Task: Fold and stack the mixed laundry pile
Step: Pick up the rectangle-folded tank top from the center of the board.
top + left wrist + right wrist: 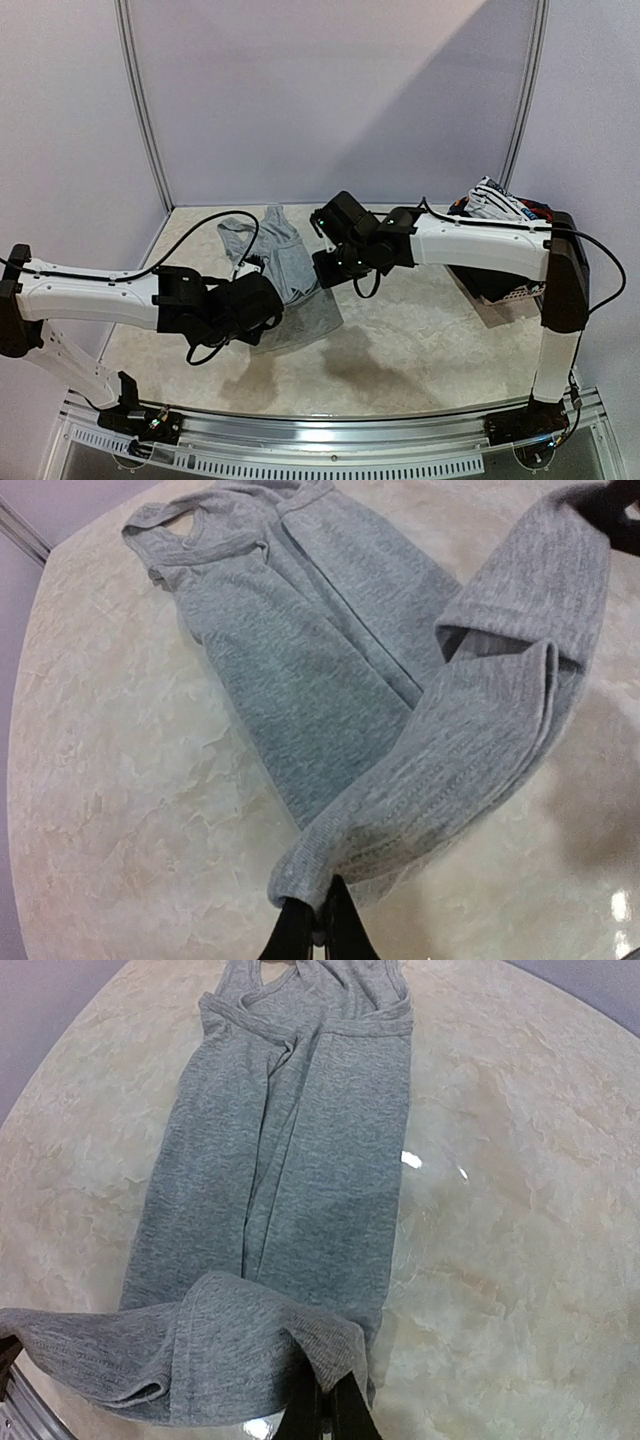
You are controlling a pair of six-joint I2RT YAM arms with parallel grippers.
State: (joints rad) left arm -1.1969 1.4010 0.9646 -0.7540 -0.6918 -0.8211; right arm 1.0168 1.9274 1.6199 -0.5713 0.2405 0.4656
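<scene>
- One left gripper (318,927): its two fingers are pinched together on the bottom hem of a tank top, holding it up off the surface.
- One light grey tank top lies left of the middle of the marbled table (430,340). The shoulder straps are towards the back wall and the body lies towards the front. The bottom hem is raised and turned back over the body (one hem corner per arm).
- One right gripper (325,1405): its fingers are likewise clamped on the other end of the hem, at the tank top's right edge.
- One laundry pile (512,212) sits at the far right corner, partly hidden by the right arm. One white black-striped piece (493,198) lies on top, with red and blue showing at the edges.
</scene>
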